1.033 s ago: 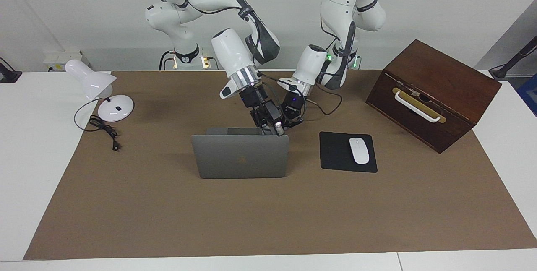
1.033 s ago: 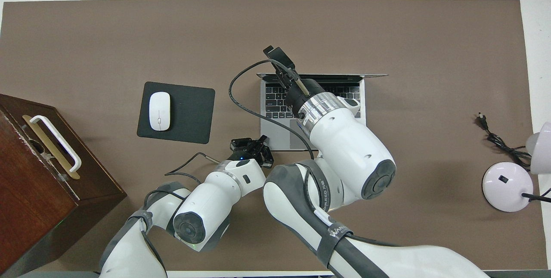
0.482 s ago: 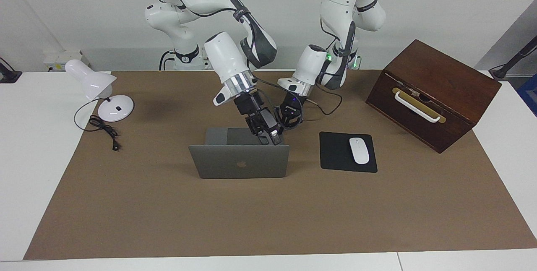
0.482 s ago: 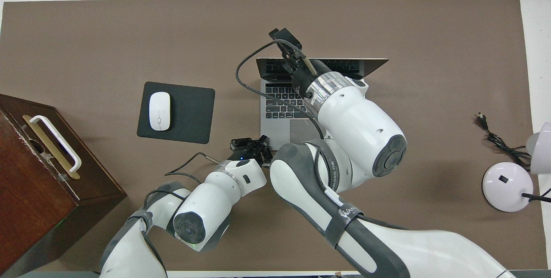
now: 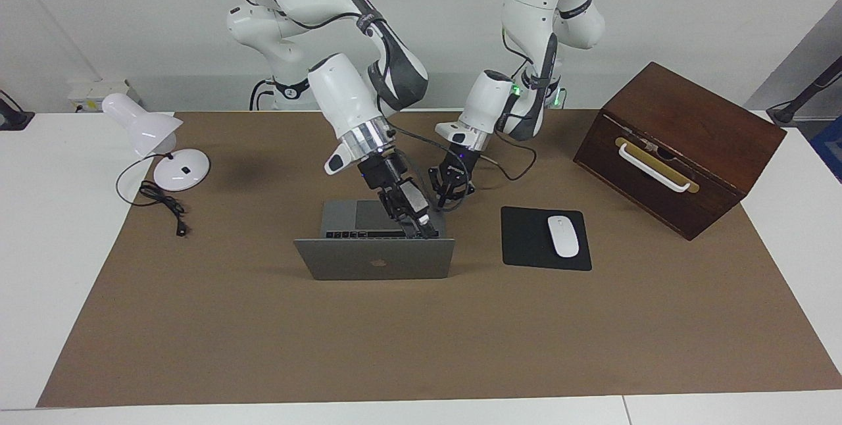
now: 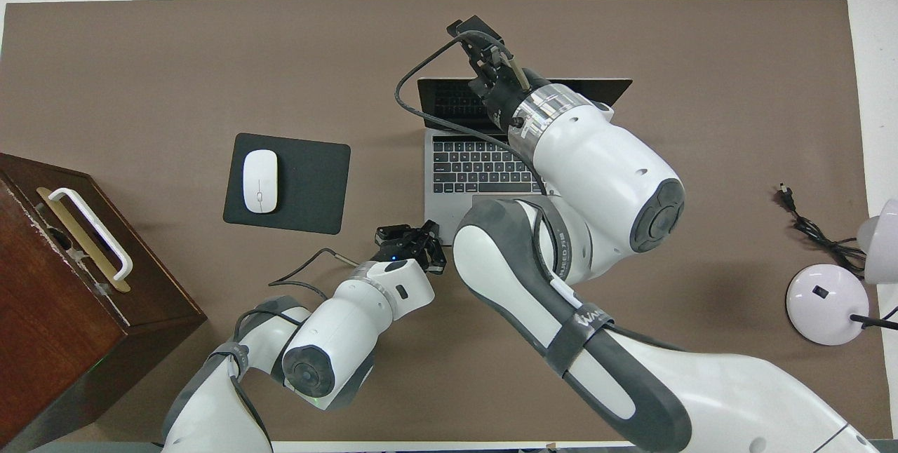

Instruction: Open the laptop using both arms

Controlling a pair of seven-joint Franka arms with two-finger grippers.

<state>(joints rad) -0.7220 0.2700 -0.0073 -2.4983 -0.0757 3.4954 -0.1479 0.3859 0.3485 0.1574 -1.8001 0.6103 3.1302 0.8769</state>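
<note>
The silver-grey laptop [image 5: 375, 259] [image 6: 491, 165] stands open in the middle of the mat. Its lid leans back away from the robots, screen side up, and the keyboard shows. My right gripper [image 5: 422, 226] [image 6: 484, 53] is at the lid's top edge, near the corner toward the left arm's end. My left gripper [image 5: 450, 193] [image 6: 410, 237] is open and low, beside the corner of the laptop's base nearest the robots, at the left arm's end. I cannot tell whether it touches the base.
A black mouse pad [image 5: 526, 241] with a white mouse [image 5: 563, 235] lies beside the laptop toward the left arm's end. A brown wooden box [image 5: 677, 142] stands farther that way. A white desk lamp [image 5: 158, 139] and its cord [image 5: 161, 204] are at the right arm's end.
The lid has swung from about upright to leaning back, away from the robots. My right gripper moved with its top edge. The left gripper stayed in place.
</note>
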